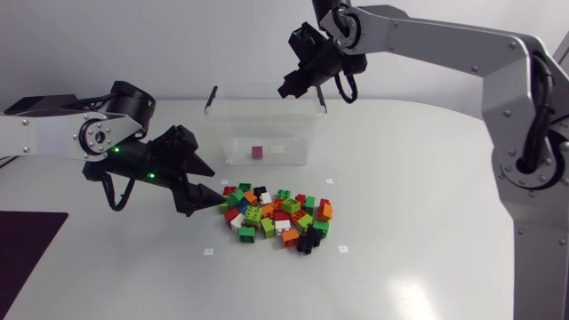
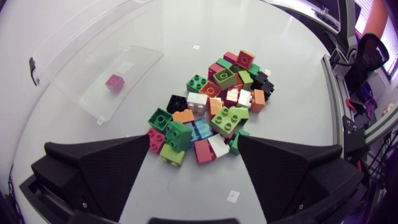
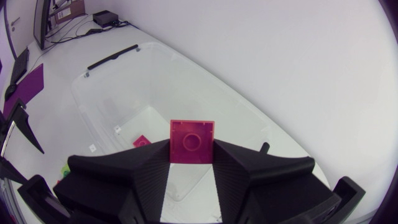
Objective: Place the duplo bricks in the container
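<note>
A pile of coloured duplo bricks lies on the white table in front of the clear plastic container. One magenta brick rests on the container's floor. My left gripper is low at the pile's left edge, open, with the nearest bricks just ahead of its spread fingers. My right gripper hangs above the container's back rim. In the right wrist view a second magenta brick sits pinched between its fingers, over the container and the brick inside.
A dark purple mat lies at the table's front left corner. Small white markers dot the table around the pile. The container stands behind the pile.
</note>
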Tool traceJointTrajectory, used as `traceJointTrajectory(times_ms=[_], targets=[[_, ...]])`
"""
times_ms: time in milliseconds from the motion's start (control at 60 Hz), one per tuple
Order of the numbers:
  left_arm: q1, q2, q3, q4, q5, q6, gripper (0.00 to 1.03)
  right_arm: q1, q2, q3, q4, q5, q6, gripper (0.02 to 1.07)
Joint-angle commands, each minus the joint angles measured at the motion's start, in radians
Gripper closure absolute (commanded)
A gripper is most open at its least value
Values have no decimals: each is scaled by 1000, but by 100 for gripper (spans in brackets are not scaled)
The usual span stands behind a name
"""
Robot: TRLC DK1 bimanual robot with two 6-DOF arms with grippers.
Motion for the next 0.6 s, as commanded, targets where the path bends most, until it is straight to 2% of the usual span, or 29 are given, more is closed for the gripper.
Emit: traceJointTrajectory(times_ms=[0, 33, 67, 283, 433, 583], targets=[[-14, 32, -22, 24, 13, 8, 5, -5, 57, 63, -26, 18, -2, 30], [-17, 41, -23, 35, 13, 7, 5, -6, 60, 72, -29, 20, -3, 13], [-18, 49, -22, 49, 13, 2, 5, -6, 60, 74, -27, 21, -5, 6], [-23, 117, -4, 135, 13, -1, 5, -6, -35, 0, -27, 26, -9, 6], [-20, 149, 12, 141, 13, 28, 5, -5, -167, -150, 3, 26, -23, 6], [-51, 144, 7, 130, 27, 113, 5, 2, -311, -334, 42, 13, -58, 6]])
